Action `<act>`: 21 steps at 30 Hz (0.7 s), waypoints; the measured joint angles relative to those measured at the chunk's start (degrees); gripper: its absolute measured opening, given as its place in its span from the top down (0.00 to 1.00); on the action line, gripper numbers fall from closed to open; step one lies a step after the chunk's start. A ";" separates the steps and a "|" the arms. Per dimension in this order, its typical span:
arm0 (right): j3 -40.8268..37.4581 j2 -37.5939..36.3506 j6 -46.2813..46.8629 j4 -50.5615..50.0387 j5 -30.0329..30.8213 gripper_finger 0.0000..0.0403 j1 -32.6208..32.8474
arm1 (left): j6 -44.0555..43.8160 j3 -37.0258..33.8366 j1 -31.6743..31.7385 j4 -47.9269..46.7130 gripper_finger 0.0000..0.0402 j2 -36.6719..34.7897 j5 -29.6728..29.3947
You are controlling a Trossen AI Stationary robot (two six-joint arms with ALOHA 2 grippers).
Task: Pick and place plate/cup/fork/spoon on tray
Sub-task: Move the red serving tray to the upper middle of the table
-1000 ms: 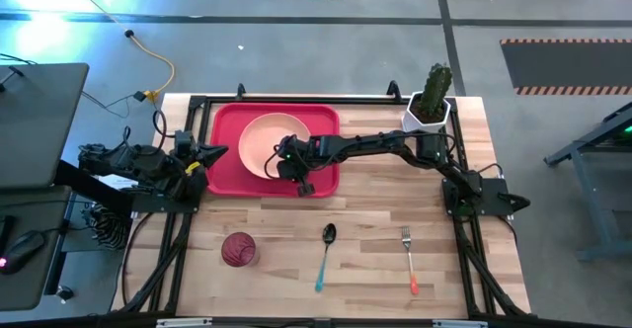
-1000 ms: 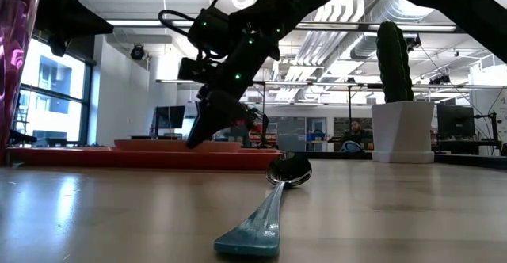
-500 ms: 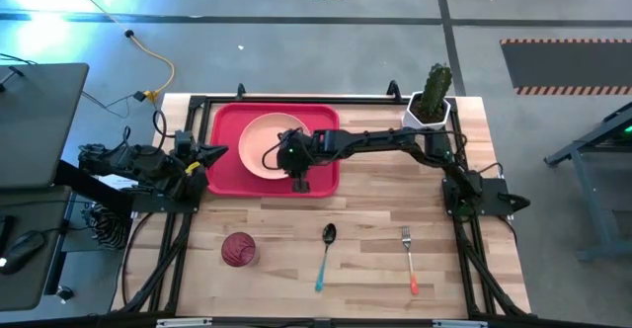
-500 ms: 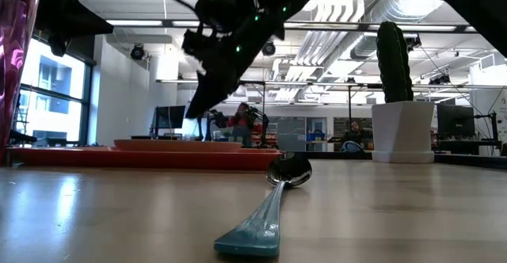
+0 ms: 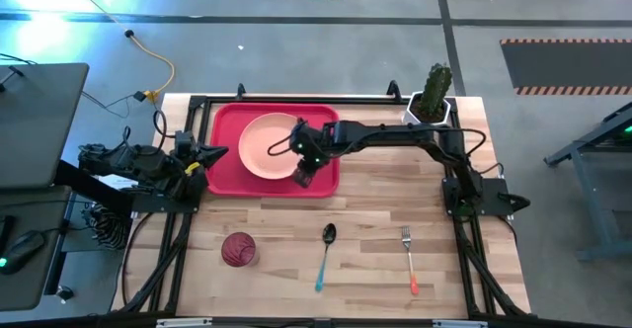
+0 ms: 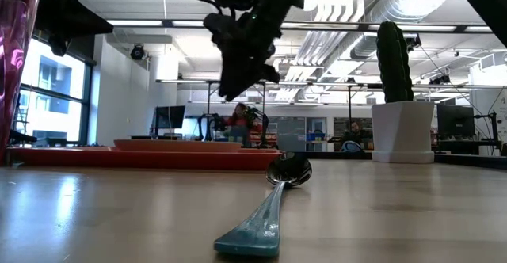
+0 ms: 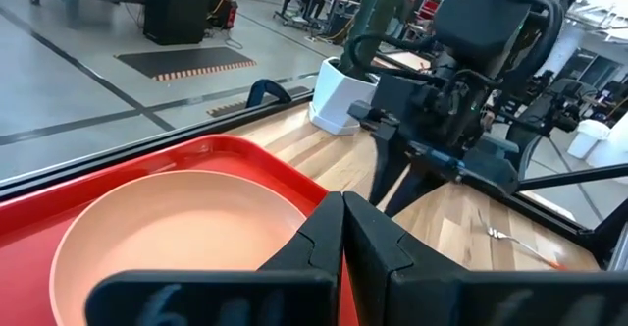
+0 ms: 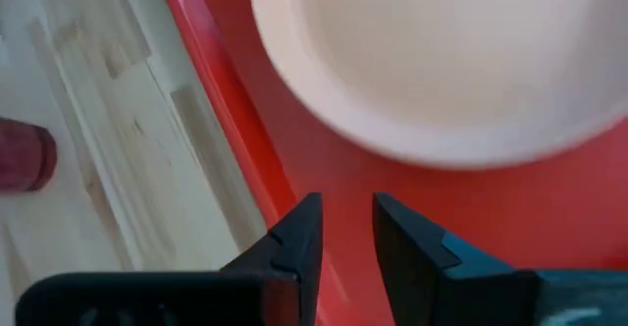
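The peach-pink plate (image 5: 269, 146) lies flat in the red tray (image 5: 225, 175) at the table's far left. My right gripper (image 5: 303, 178) hangs open and empty above the tray's near right corner, beside the plate's rim (image 8: 442, 139); it stands well above the tray in the low view (image 6: 238, 89). The magenta cup (image 5: 238, 249) stands upright on the wood near the front. The teal-handled spoon (image 5: 326, 254) and the orange-handled fork (image 5: 408, 259) lie flat to its right. My left gripper (image 5: 219, 152) waits shut at the tray's left edge.
A white pot with a green cactus (image 5: 430, 106) stands at the table's far right corner. Bare wood lies between the tray and the cup, spoon and fork. A person shows in the room far behind the table (image 6: 238, 120).
My right gripper has risen from just over the tray's near edge to well above it and has drawn slightly toward the table's right. The plate has stayed in the tray.
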 joint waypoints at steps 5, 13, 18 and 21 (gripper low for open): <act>0.00 -0.42 2.31 -9.57 4.19 0.79 1.49 | 1.27 0.00 0.02 0.00 1.00 0.00 -0.02; 0.00 -0.78 4.29 -20.99 13.03 0.79 4.96 | 1.34 0.00 0.00 0.00 1.00 0.01 -0.03; 0.00 -0.78 3.25 -27.60 16.90 0.79 6.67 | 1.36 0.00 0.00 0.00 1.00 0.00 -0.06; 0.00 -0.76 2.69 -32.98 19.47 0.79 7.36 | 1.36 0.00 0.01 0.00 1.00 0.01 -0.06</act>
